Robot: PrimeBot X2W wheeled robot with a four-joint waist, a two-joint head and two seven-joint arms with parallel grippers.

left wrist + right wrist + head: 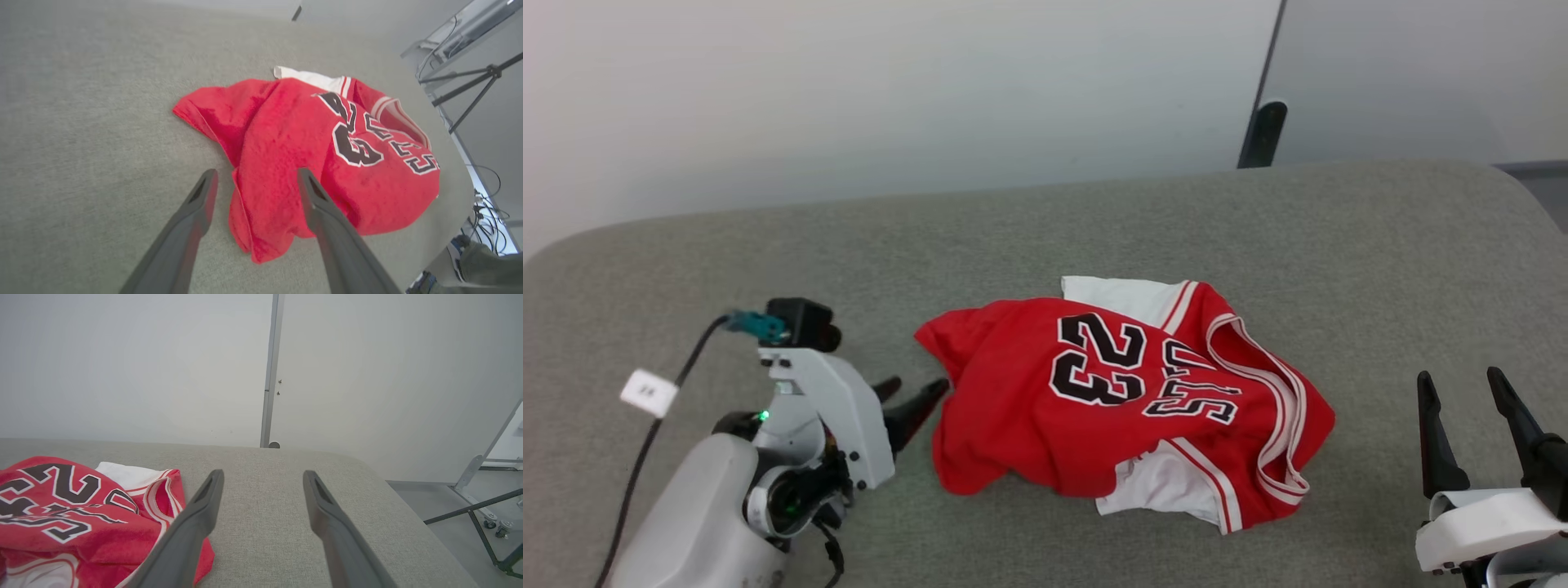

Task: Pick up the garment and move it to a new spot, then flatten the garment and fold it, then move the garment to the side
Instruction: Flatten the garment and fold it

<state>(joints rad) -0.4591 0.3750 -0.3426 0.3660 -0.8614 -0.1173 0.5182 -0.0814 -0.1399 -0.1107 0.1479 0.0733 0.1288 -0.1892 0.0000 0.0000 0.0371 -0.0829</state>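
The garment [1094,392], a red jersey with white sleeves and black "23" lettering, lies crumpled in the middle of the grey padded table [1029,237]. My left gripper [915,390] is open just left of the garment's edge, fingers pointing at it. From the left wrist, the garment [310,159] sits right ahead, and my open left gripper [255,175] is still short of its near red edge. My right gripper [1462,380] stands open at the lower right, apart from the cloth. In the right wrist view the garment [73,514] lies to the left of my open right gripper [263,475].
A pale wall [890,90] backs the table, with a dark post [1262,135] at its far edge. A cable with a white tag [647,392] trails from the left arm. Tripod legs and a metal frame [470,77] stand beyond the table's right side.
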